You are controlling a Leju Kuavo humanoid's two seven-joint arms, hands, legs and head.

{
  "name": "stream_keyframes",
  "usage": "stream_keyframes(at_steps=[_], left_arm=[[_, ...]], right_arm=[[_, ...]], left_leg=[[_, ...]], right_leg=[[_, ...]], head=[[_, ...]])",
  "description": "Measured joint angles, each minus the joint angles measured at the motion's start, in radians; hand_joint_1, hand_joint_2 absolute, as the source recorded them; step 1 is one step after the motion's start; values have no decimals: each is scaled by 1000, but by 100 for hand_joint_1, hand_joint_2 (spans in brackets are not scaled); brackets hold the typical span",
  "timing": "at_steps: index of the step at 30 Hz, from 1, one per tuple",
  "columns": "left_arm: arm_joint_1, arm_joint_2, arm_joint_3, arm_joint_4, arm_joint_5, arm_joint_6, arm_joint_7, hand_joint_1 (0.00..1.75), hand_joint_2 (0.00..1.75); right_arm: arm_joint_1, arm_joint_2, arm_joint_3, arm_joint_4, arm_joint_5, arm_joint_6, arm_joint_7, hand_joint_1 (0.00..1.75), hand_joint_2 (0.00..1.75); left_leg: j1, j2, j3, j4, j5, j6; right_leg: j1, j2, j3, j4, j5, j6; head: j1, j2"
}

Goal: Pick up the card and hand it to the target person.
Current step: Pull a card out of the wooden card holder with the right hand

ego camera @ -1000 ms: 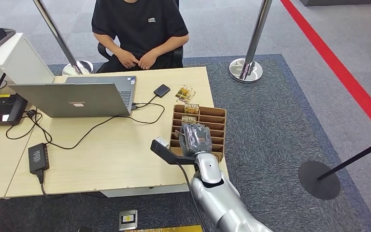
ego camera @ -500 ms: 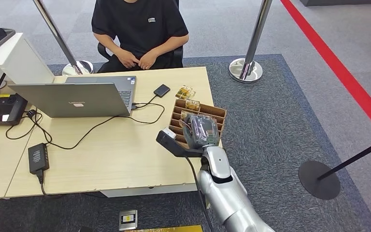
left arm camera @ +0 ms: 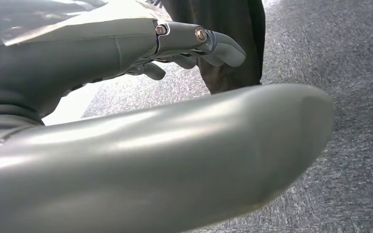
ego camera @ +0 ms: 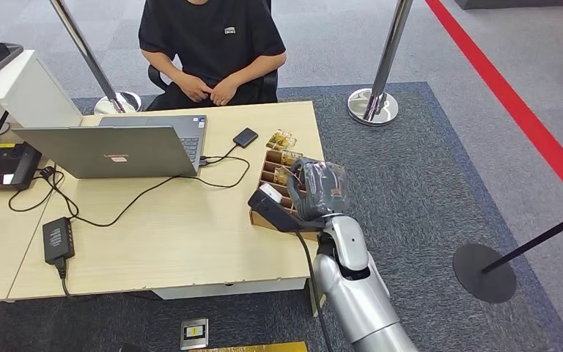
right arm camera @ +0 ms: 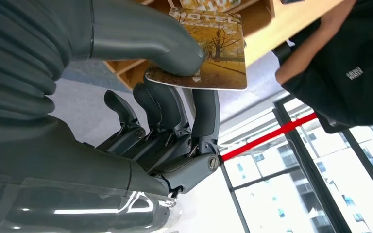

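Observation:
My right hand hovers over the brown slotted card holder at the table's right edge. In the right wrist view it pinches a hotel card with an autumn-tree picture between the thick thumb and the dark fingers. The card is lifted clear of the holder. The target person, in a black shirt, sits at the far side of the table with hands clasped at its edge. My left hand hangs over grey carpet, fingers stretched out and holding nothing.
A laptop stands open at the left, with cables, a power brick and a small black device near it. Loose cards lie beyond the holder. A stanchion base stands right of the table.
My right hand has risen, bringing the card with it. The person has stayed put.

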Motion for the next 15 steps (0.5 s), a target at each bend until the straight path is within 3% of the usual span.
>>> stream_keyframes(at_steps=[8,15], left_arm=[[-4,0,-1,0,-14,-1,2,0,0],[-13,0,-4,0,-18,-3,13,0,0]], right_arm=[[-28,-5,15,-35,126,-38,50,151,175],[-129,6,36,68,168,-93,84,154,175]], left_leg=[[0,0,0,0,0,0],[0,0,0,0,0,0]], right_leg=[[0,0,0,0,0,0],[0,0,0,0,0,0]], head=[[0,0],[0,0]])
